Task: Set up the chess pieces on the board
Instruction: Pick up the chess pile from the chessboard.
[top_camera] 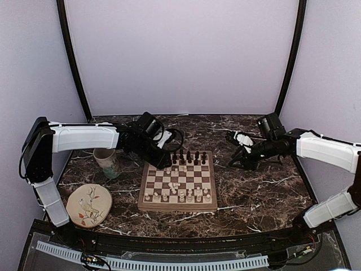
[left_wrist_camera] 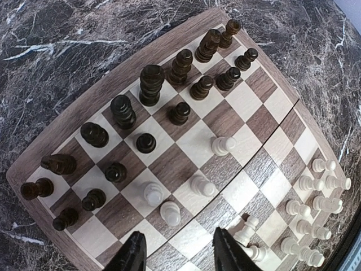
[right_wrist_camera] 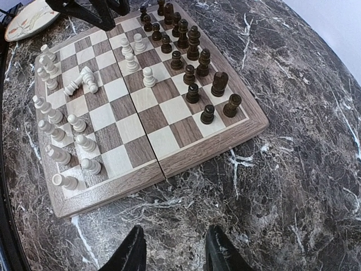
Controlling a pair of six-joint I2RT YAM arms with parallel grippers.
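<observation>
Left wrist view, sixteen dark chess pieces (left_wrist_camera: pixel 151 84), one board (left_wrist_camera: pixel 175 165)

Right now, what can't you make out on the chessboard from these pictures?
- Top view: the chess pieces are too small to tell types; the left end effector covers the board at its far-left corner.
- Left wrist view: the board's white-side corner is cut off by the frame's lower-right edge.
- Right wrist view: the plate is cut off at the top-left edge.

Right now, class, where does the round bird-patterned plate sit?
In the top view, the plate lies on the marble table at its near left corner, left of the board and just nearer than the mug.
</observation>
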